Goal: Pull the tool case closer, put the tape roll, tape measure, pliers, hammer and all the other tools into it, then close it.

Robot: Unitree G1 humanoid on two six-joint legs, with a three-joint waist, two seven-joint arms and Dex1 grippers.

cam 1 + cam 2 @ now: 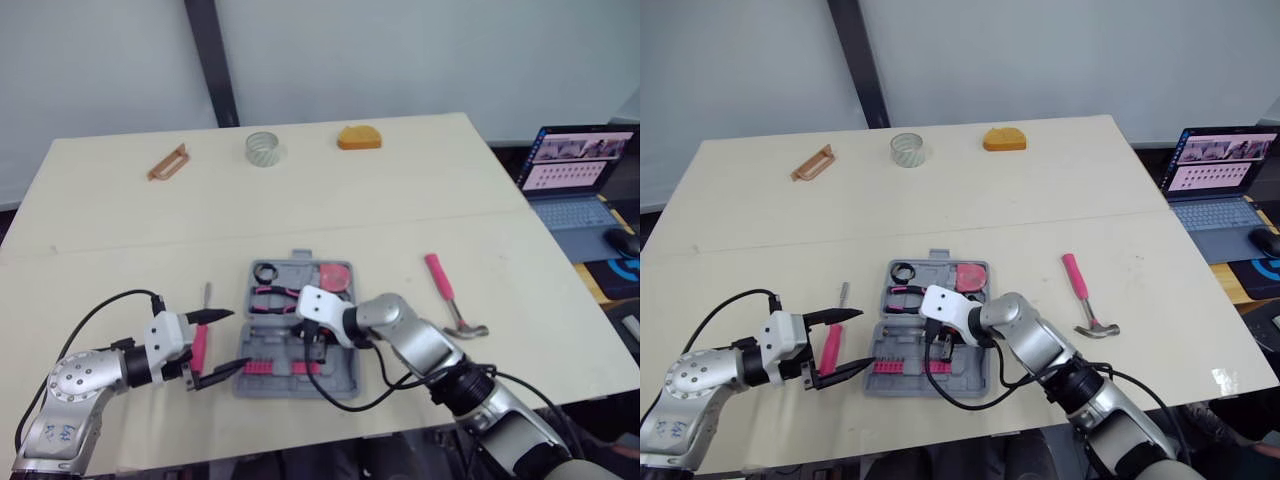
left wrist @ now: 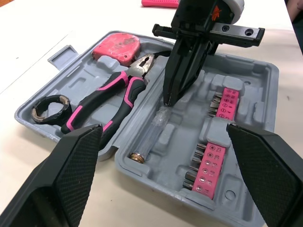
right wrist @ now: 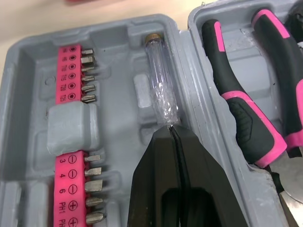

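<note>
**A:** Which tool do you take next, and with which arm?

**B:** The screwdriver (image 1: 830, 350), I'd judge. It lies on the table (image 1: 760, 230) just left of the tool case (image 1: 298, 265). Your left gripper (image 1: 867, 338) hangs right at it, fingers spread wide and holding nothing, so that arm is much the nearer.

**A:** How does it lie to the fingers?

**B:** Its long axis runs away from you, pink handle near and shaft tip far. Your fingers point toward the case, one on the far side and one on the near side. That puts the gap along the handle, not across it, so you probably need to turn the wrist before closing.

**A:** And the other arm?

**B:** Your right gripper (image 3: 171, 135) is inside the case's near half. Its fingers are closed to a point and touch the wrapped end of the clear tube (image 3: 158, 71). I cannot tell whether they pinch the wrapping.
</note>
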